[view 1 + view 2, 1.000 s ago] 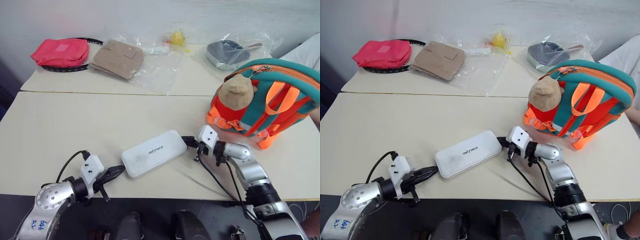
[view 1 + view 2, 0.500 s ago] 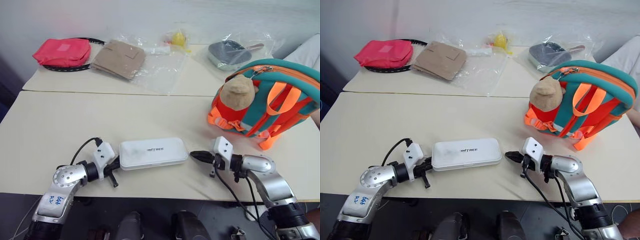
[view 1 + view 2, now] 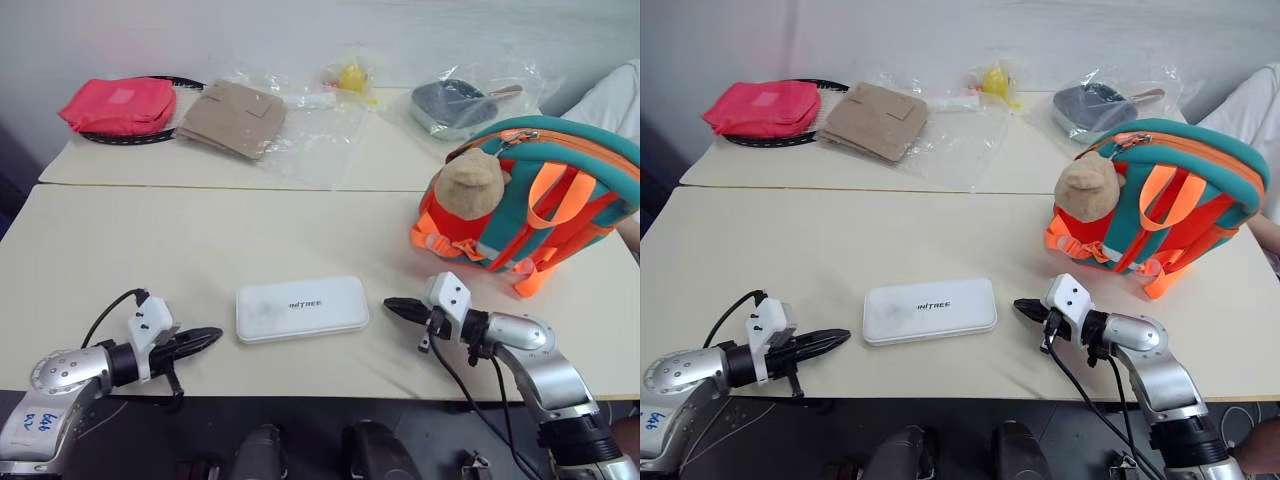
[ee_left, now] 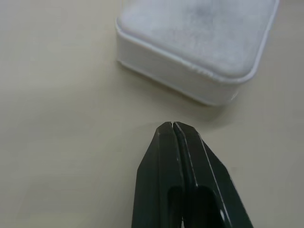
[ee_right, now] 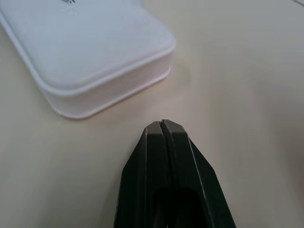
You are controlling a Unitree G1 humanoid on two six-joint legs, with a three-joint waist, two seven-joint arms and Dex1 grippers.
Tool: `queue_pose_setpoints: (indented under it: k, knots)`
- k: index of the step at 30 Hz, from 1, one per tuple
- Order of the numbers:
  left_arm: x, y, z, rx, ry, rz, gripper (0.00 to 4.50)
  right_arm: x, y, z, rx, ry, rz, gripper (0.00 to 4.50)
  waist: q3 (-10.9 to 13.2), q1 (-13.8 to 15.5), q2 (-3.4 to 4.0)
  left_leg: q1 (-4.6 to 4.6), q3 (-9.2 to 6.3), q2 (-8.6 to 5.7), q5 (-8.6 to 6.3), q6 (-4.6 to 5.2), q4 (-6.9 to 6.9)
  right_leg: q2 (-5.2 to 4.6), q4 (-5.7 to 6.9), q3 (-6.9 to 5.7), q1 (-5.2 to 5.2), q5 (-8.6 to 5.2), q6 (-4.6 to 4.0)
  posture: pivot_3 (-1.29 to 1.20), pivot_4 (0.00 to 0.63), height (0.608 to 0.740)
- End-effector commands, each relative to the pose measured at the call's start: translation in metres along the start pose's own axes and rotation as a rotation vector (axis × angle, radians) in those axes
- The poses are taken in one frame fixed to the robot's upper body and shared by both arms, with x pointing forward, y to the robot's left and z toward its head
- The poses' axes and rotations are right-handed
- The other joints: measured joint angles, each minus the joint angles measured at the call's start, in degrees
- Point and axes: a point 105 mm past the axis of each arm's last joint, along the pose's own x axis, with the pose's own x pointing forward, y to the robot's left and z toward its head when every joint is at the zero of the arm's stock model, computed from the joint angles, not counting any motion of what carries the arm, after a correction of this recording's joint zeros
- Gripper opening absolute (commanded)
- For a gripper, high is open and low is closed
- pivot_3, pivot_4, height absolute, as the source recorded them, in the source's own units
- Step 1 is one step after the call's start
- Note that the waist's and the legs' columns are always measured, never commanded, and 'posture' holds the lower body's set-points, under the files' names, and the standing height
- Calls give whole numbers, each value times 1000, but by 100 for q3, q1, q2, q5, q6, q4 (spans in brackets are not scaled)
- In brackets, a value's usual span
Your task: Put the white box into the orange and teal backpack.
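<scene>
On the near table the box [image 3: 302,308] lies flat between both grippers — left [image 3: 212,336] and right [image 3: 392,306] each pressed together, tips just short of its ends, touching nothing. The backpack [image 3: 530,200] stands far right, well apart.

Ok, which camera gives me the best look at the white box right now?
The right eye view: the whole white box lies flat on the table, lettering readable, between both shut pincers, touching neither. The left eye view shows much the same. Each wrist view catches just one rounded end beyond its own closed fingertips.
</scene>
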Motion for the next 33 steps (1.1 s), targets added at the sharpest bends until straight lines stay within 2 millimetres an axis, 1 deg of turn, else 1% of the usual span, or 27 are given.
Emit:
queue_pose_setpoints:
  k: [1, 4, 8, 13, 17, 20, 24, 26, 28, 29, 31, 33]
  knots:
    - [9, 6, 20, 23, -76, 51, 31, 7, 2, 13, -28, -50, 14, 0, 0, 16, 0, 0, 0, 0, 0, 0, 1, 0, 0, 0, 0, 0, 0, 0, 150, 740]
    - [15, 8, 20, 11, -82, 64, 31, 10, 2, 16, -30, -55, 26, 0, 0, 28, 0, -1, 1, 0, 0, 0, 0, 2, 1, 0, -2, 0, 0, 0, 150, 740]
    - [23, 2, 15, 9, -68, 31, 31, 11, 4, 17, -27, -55, 45, 0, 0, 23, 0, -1, 2, 1, 0, -1, -1, 2, 0, 1, -4, 0, 0, 0, 150, 740]
    - [28, 1, 14, 7, -55, 20, 31, 11, 8, 21, -20, -65, 77, 0, 0, 44, 0, -1, 2, 1, 0, -1, 2, 2, 1, 1, -2, 0, 0, 0, 150, 740]
    - [37, 0, 20, 18, -81, 5, 31, 6, 15, 23, -2, -62, 118, 0, 0, 76, 0, -1, 2, 1, 0, -1, 2, 2, 1, 1, -2, 0, 0, 0, 150, 740]
    - [43, 1, 25, 25, -93, -1, 31, -1, 16, 20, 10, -35, 121, 0, 0, 92, 0, -3, 2, 0, -1, 0, 3, 2, -1, 0, -2, 0, 0, 0, 150, 740]
    - [46, 4, 23, 15, -72, 1, 31, -13, -2, 5, -19, 49, -8, 0, 0, 96, 0, -3, 2, 0, -1, 0, 4, 1, -1, 0, -1, 0, 0, 0, 150, 740]
    - [42, 10, 15, -47, -22, 37, 404, -18, -14, 3, -34, 53, -73, 0, 0, 88, 0, -3, 2, 0, -1, 0, 5, 2, 0, 0, -1, 0, 0, 0, 150, 740]
    - [33, 17, 11, -147, -2, 56, 833, -28, -22, -1, -38, 73, -102, 0, 0, 82, 0, -3, 2, 2, 0, -2, 4, 3, 1, 1, -3, 0, 0, 0, 150, 740]
    - [26, 20, 10, -219, 4, 59, 1230, -33, -24, -2, -37, 81, -104, 0, 0, 82, 0, -2, 2, 2, 0, -2, 4, 4, 2, 2, -4, 0, 0, 0, 150, 740]
    - [15, 25, 8, -335, 33, 47, 1772, -40, -26, -3, -40, 89, -92, 0, 0, 84, 0, -3, 1, 3, 0, -2, 4, 4, 3, 0, -3, 0, 0, 0, 150, 740]
    - [2, 28, 10, -507, 48, -17, 2340, -47, -25, -4, -43, 102, -69, 0, 0, 83, 0, -1, 0, 4, 1, -3, 3, 4, 1, 0, -2, 0, 0, 0, 150, 740]
